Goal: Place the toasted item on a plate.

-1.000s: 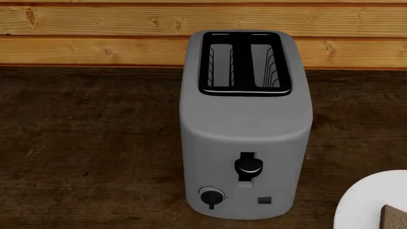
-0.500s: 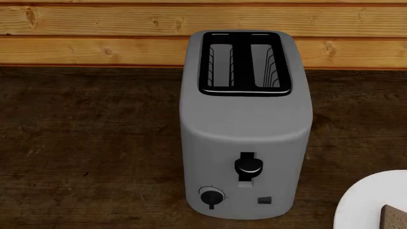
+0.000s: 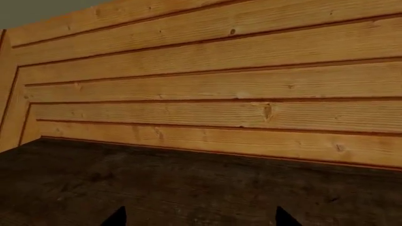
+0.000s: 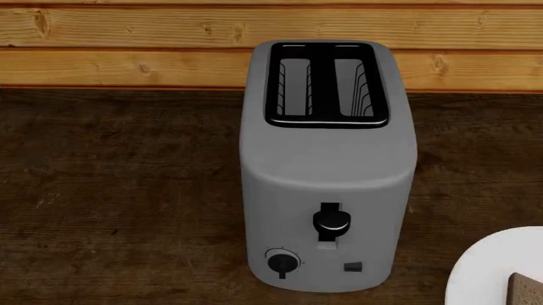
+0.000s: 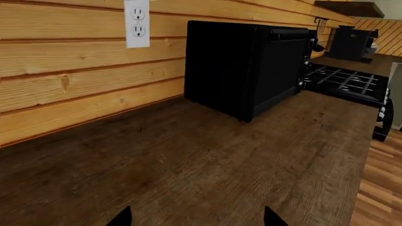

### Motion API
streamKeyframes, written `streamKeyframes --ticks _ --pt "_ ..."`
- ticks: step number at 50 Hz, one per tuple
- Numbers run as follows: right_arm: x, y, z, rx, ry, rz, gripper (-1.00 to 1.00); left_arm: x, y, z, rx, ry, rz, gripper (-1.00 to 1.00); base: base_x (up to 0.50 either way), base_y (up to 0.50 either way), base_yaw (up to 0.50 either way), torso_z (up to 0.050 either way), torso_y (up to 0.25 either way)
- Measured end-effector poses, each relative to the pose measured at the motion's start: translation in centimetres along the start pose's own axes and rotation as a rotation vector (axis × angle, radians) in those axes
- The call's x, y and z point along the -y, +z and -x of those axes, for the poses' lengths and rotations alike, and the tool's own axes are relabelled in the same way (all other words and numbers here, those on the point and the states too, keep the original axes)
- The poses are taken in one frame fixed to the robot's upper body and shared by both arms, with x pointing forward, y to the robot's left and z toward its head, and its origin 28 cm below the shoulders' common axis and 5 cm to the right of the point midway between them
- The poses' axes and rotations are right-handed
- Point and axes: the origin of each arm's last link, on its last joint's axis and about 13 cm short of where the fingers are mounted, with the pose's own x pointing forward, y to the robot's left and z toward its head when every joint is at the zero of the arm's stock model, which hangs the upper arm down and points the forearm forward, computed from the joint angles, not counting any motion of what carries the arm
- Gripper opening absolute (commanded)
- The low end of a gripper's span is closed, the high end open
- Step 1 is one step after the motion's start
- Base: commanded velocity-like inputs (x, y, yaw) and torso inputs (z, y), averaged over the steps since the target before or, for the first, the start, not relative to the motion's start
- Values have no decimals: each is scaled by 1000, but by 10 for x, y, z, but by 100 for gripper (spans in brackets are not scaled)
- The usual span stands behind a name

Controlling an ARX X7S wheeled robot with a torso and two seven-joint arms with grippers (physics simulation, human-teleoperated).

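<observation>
The slice of toast (image 4: 528, 289), dull brown, lies on the white plate (image 4: 484, 273) at the bottom right corner of the head view; both are cut off by the frame edge. The grey toaster (image 4: 327, 171) stands in the middle with both slots empty. Neither gripper shows in the head view. My left gripper (image 3: 199, 219) is open and empty over bare dark counter, facing the wood-plank wall. My right gripper (image 5: 196, 218) is open and empty over the counter.
A wood-plank wall (image 4: 127, 44) runs behind the dark counter (image 4: 119, 203). In the right wrist view a black microwave (image 5: 248, 66) stands against the wall to the right of a power outlet (image 5: 137, 22), with a stove (image 5: 342, 77) beyond it.
</observation>
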Motion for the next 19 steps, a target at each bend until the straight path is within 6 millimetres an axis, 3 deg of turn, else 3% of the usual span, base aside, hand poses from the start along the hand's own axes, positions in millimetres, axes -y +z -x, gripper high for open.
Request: streamKeyframes --ticks 19 --pt "32 -23 14 -37 -91 -23 100 3 -5 -2 -5 -28 0 100 0 0 0 0 0"
